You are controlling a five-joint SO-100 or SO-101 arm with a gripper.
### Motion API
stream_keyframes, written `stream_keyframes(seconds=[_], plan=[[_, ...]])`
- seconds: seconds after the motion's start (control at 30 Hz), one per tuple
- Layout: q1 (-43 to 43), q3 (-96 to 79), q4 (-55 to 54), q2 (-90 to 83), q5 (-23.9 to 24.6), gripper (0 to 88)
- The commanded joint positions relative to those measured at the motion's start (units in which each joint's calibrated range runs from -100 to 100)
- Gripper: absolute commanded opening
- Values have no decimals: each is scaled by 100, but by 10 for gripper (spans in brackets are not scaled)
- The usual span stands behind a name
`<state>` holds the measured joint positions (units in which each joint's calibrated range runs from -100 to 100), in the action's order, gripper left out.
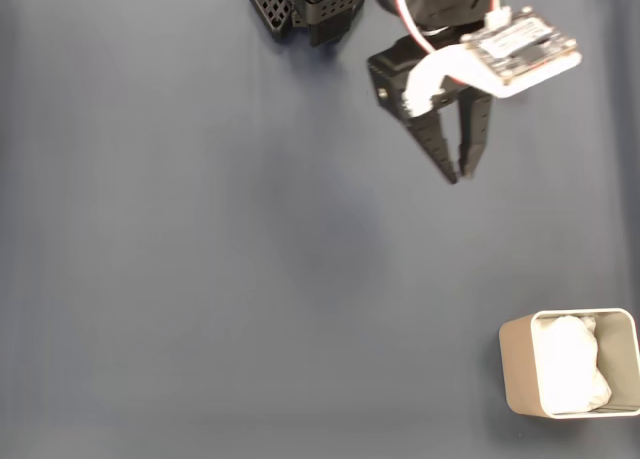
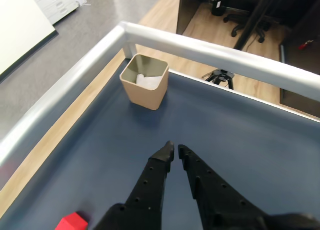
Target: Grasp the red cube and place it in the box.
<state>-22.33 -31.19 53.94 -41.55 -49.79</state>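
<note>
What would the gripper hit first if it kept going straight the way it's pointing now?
Probably the dark blue mat: the gripper angles down toward bare surface. The box sits ahead but off to the left in the wrist view. Depth is uncertain.

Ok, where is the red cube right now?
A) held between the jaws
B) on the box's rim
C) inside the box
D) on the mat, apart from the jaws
D: in the wrist view the red cube lies on the dark mat at the bottom left, beside the arm, and the nearly closed gripper holds nothing.
</note>
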Motion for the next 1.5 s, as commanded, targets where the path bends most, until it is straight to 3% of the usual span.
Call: stream_keyframes(seconds=[0.0, 0.67, 1.47], plan=[[-395, 327, 123, -91, -49, 0], [-2369, 136, 950, -394, 78, 0], [-3896, -539, 1016, -342, 15, 17]])
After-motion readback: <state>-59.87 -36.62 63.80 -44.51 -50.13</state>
